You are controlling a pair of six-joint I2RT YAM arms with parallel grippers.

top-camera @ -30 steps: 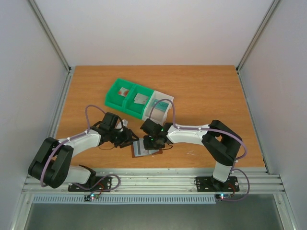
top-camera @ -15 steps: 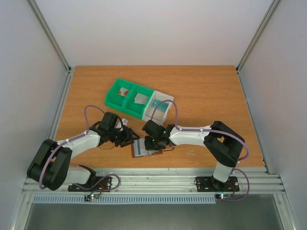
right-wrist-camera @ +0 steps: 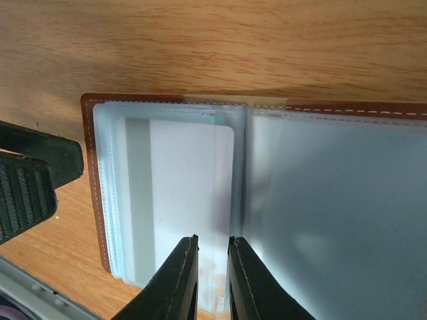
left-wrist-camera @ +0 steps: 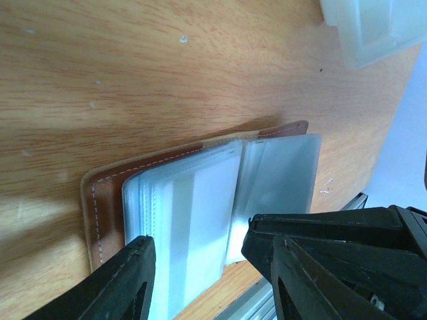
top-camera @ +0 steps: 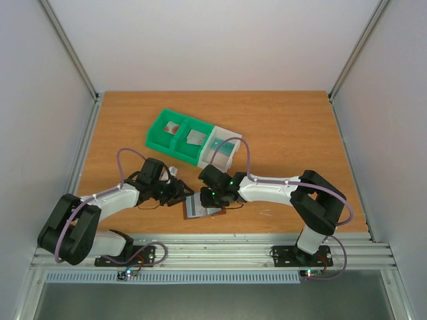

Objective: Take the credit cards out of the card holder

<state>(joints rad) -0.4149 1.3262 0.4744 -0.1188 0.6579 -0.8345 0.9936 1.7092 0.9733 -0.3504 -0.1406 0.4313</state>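
The brown card holder (top-camera: 202, 209) lies open near the table's front edge, its clear sleeves facing up. In the right wrist view (right-wrist-camera: 93, 180) a pale credit card (right-wrist-camera: 190, 200) with a grey stripe sits in the left sleeve, its near end sticking out past the sleeve edge. My right gripper (top-camera: 213, 198) (right-wrist-camera: 212, 240) is over that card, jaws nearly together with a narrow gap, tips on or just above it. My left gripper (top-camera: 181, 194) (left-wrist-camera: 200, 257) is about half open, its fingers just off the holder's left edge. It holds nothing.
A green bin (top-camera: 157, 131) and an adjoining white bin (top-camera: 213, 137) stand behind the holder, with small flat cards in their compartments. The white bin's corner shows in the left wrist view (left-wrist-camera: 373, 27). The table's metal front rail (top-camera: 220, 250) runs just before the holder.
My right arm's elbow has shifted to the right while its gripper stayed over the holder. My left gripper has barely moved.
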